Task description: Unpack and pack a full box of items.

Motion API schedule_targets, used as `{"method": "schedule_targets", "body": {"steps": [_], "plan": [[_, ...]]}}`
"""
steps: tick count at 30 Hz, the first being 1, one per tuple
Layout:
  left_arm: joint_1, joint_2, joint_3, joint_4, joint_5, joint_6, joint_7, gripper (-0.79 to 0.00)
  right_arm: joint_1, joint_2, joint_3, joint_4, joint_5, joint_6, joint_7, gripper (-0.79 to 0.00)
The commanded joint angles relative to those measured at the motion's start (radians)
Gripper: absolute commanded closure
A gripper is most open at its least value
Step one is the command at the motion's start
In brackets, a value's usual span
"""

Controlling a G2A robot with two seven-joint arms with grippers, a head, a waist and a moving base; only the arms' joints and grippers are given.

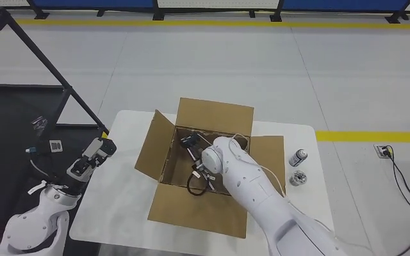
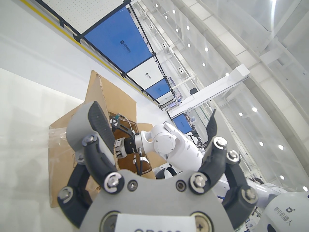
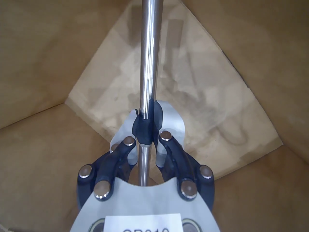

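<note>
An open cardboard box [image 1: 192, 214] stands in the middle of the white table [image 1: 122, 205], flaps spread outward. My right arm goes down into it, and the right gripper [image 3: 145, 124] is shut on a shiny metal rod [image 3: 150, 49] just above the box floor [image 3: 205, 97]. The rod's far end points at an inner corner of the box. From the top view, the right gripper [image 1: 197, 164] sits near the middle of the box. My left gripper [image 2: 154, 114] is open and holds nothing, tilted upward off the box's left side; the top view shows this left gripper [image 1: 96, 152] at the table's left edge.
Two small metal cans [image 1: 298, 157] [image 1: 297, 178] stand on the table right of the box. A black cable loop [image 1: 196, 185] hangs from the right arm's wrist. A black frame [image 1: 64, 96] rises left of the table.
</note>
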Motion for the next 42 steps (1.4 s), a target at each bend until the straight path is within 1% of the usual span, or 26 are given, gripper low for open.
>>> {"method": "schedule_targets", "body": {"steps": [1,4,7,11,14,15,17,19,22,25,29,34,38,42], "plan": [[0.003,0.0,0.003,-0.006,0.003,-0.002,0.003,-0.785,-0.015,0.018,0.014,-0.059,-0.011,-0.013,0.016,0.0],[0.006,0.0,0.01,-0.015,0.009,-0.003,0.009,-0.785,-0.057,0.053,0.042,-0.188,-0.046,-0.015,0.074,0.0],[0.01,0.0,0.016,-0.026,0.015,-0.004,0.015,-0.785,-0.137,0.098,0.091,-0.384,-0.101,0.001,0.145,0.0],[0.015,-0.001,0.025,-0.039,0.024,-0.005,0.024,-0.785,-0.318,0.169,0.201,-0.752,-0.197,0.0,0.271,0.0],[0.018,-0.001,0.031,-0.048,0.033,-0.005,0.031,-0.785,-0.467,0.208,0.284,-1.019,-0.258,-0.023,0.345,0.0],[0.019,-0.001,0.033,-0.05,0.035,-0.005,0.033,-0.785,-0.507,0.218,0.308,-1.091,-0.276,-0.025,0.351,0.0],[0.021,-0.001,0.037,-0.055,0.04,-0.006,0.035,-0.785,-0.578,0.231,0.346,-1.213,-0.305,-0.024,0.324,0.0],[0.022,-0.001,0.042,-0.06,0.046,-0.006,0.038,-0.785,-0.638,0.241,0.378,-1.316,-0.334,-0.018,0.257,0.0],[0.023,-0.002,0.051,-0.067,0.053,-0.006,0.042,-0.785,-0.712,0.252,0.418,-1.439,-0.379,-0.004,0.164,0.0],[0.025,-0.002,0.057,-0.073,0.061,-0.003,0.046,-0.785,-0.768,0.26,0.459,-1.551,-0.422,0.025,0.119,0.0],[0.027,-0.002,0.061,-0.079,0.065,-0.005,0.051,-0.785,-0.841,0.272,0.531,-1.703,-0.471,0.062,0.123,0.0],[0.026,-0.002,0.076,-0.084,0.071,-0.002,0.05,-0.785,-0.935,0.284,0.663,-1.858,-0.472,0.108,0.164,0.0],[0.017,-0.002,0.09,-0.085,0.076,0.002,0.05,-0.785,-0.996,0.293,0.791,-1.909,-0.448,0.132,0.22,0.0],[0.007,-0.003,0.104,-0.083,0.079,0.005,0.051,-0.785,-1.026,0.302,0.912,-1.861,-0.402,0.146,0.278,0.0]]}}
